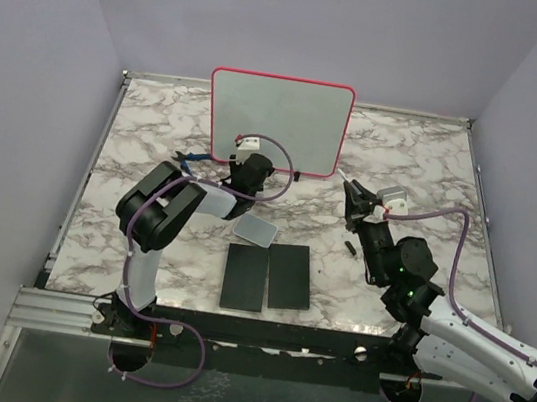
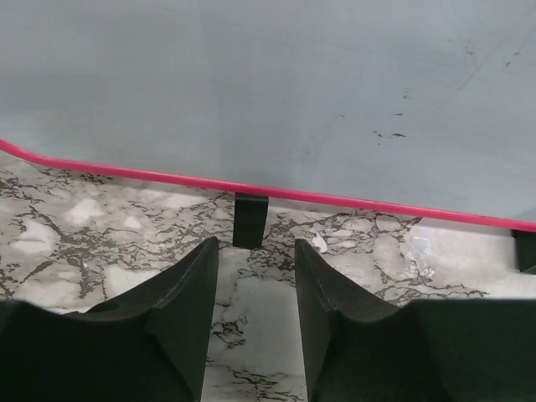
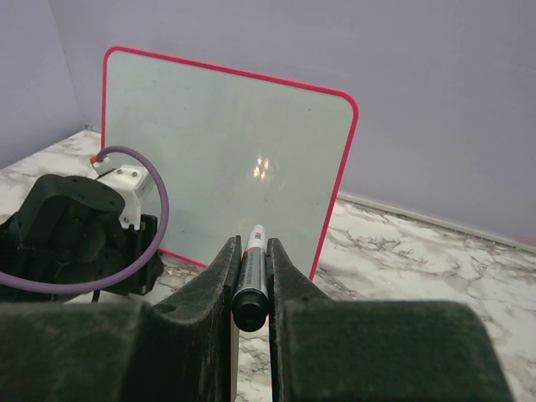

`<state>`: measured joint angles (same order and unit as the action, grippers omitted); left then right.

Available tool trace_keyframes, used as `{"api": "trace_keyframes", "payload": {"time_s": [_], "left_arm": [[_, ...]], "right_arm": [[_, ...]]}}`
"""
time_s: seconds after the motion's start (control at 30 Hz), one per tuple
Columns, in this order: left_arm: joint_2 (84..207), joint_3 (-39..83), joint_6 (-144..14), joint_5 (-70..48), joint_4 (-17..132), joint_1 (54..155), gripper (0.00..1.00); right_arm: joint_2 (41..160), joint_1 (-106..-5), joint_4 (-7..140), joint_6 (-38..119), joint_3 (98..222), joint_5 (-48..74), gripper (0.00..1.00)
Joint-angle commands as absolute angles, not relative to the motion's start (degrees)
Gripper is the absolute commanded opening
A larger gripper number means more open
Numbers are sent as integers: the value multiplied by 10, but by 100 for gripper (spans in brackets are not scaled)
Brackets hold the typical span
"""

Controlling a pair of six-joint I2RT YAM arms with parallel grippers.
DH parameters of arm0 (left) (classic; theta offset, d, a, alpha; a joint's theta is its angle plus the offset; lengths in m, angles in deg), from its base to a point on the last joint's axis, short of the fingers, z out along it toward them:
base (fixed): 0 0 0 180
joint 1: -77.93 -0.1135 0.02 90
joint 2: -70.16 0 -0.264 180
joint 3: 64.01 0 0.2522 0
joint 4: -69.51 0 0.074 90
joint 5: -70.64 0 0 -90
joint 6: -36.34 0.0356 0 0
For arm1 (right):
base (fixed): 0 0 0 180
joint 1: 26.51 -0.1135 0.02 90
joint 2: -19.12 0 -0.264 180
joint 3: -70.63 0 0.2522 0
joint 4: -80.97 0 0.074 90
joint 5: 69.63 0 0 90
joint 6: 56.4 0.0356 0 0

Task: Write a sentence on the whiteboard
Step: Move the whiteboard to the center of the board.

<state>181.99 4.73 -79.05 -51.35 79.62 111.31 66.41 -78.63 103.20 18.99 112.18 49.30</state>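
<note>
"At the far side of the marble table [image 1: 159,124], the whiteboard [image 1: 278,122] is standing upright. What are we doing with our left gripper [image 2: 255,251]?"

"We are hovering it low, just in front of the board's bottom rim, fingers parted partway, and nothing is sitting between them. One of the board's black feet [image 2: 249,219] is showing just beyond the gap."

"And our right gripper [image 3: 251,244]?"

"We are clamping it tight on a marker [image 3: 250,289], both fingers squeezing the barrel, its far end pointing toward the board's face and sitting well apart from it."
</note>
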Motion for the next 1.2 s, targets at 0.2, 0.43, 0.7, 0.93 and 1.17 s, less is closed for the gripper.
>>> {"api": "trace_keyframes", "payload": {"time_s": [0.2,0.43,0.7,0.93,1.17], "left_arm": [[1859,75,-773,-547,790,1109,41],[1867,77,-767,-539,794,1103,36],[1869,71,-760,-552,795,1103,27],[1864,50,-764,-548,800,1104,10],[1849,17,-752,-544,818,1110,0]], "right_arm": [[655,-785,1046,183,1111,498,1],[655,-785,1045,183,1109,499,1],[657,-785,1047,180,1109,502,1],[661,-785,1049,178,1108,501,1],[662,-785,1049,179,1108,501,1]]}}
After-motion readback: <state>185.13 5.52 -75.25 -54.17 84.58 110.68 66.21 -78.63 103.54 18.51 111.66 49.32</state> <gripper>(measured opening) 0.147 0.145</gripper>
